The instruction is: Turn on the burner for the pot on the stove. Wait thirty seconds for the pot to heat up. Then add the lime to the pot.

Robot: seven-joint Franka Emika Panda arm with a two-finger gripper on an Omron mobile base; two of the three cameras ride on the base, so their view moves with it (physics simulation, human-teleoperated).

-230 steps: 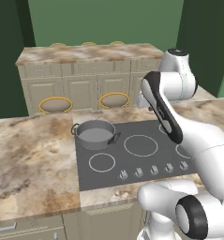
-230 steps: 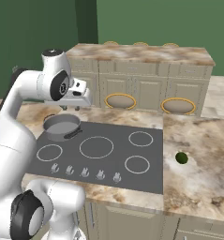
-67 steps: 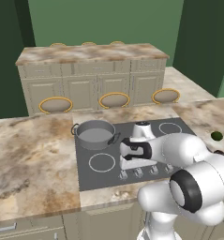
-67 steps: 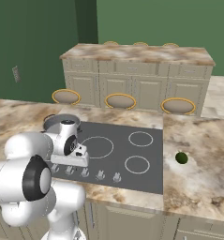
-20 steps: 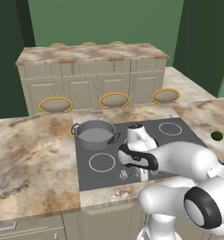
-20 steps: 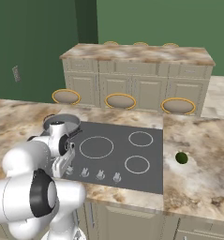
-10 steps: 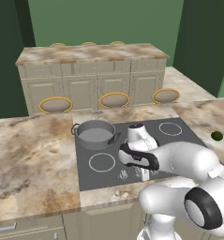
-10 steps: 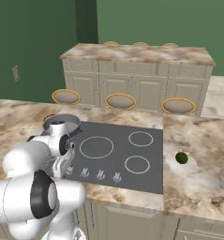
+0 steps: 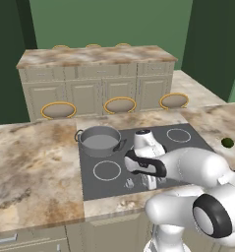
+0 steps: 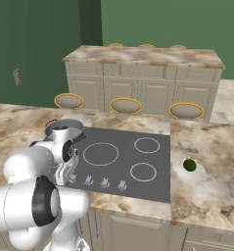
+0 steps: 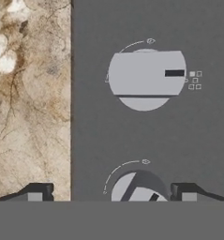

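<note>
Marble counter (image 9: 35, 162) runs around the stove (image 10: 152, 184), with green walls and a second counter behind. On the stove's back left ring sits the pot (image 9: 99, 140), apart from the arm. Near the stove's front edge the gripper (image 11: 108, 193) hangs low over the knob row, fingers spread wide, 1 knob (image 11: 138, 186) between them but not touched, nothing held. Another knob (image 11: 146, 78) lies just beyond. On the counter right of the stove rests the lime (image 10: 189, 165).
</note>
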